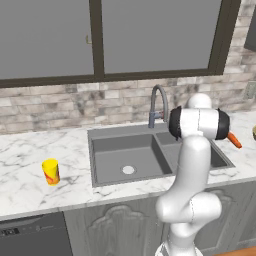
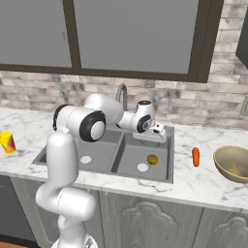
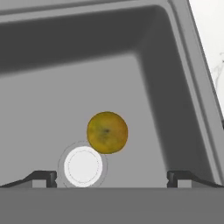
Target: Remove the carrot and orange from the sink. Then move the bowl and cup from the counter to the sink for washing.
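Looking down through the hand view, I see the orange (image 3: 107,132) lying on the floor of the sink (image 3: 166,87), in the basin on the side nearer the bowl, touching or just overlapping the rim of the round pale drain (image 3: 83,166). The orange sits ahead of my gripper (image 3: 112,177) and roughly centred between the two dark fingertips (image 3: 43,177), slightly toward the drain side. The fingers stand wide apart and hold nothing. As a ball, the orange has no long axis, so I judge no wrist turn is needed, only a straight descent. In the right base view the gripper (image 2: 160,130) hangs above the sink at about rim height, with the orange (image 2: 152,159) below it, just beside the drain (image 2: 142,167). The basin wall on the counter side rises near the orange, but I judge there is room for both fingers to straddle it. The carrot (image 2: 195,156) already lies out on the counter (image 2: 193,179), between the sink and the bowl (image 2: 234,163). The cup (image 1: 50,171) stands upright on the counter, well apart from the sink on its far side from the bowl. The faucet (image 1: 158,105) arches behind the sink, clear of my descent path.
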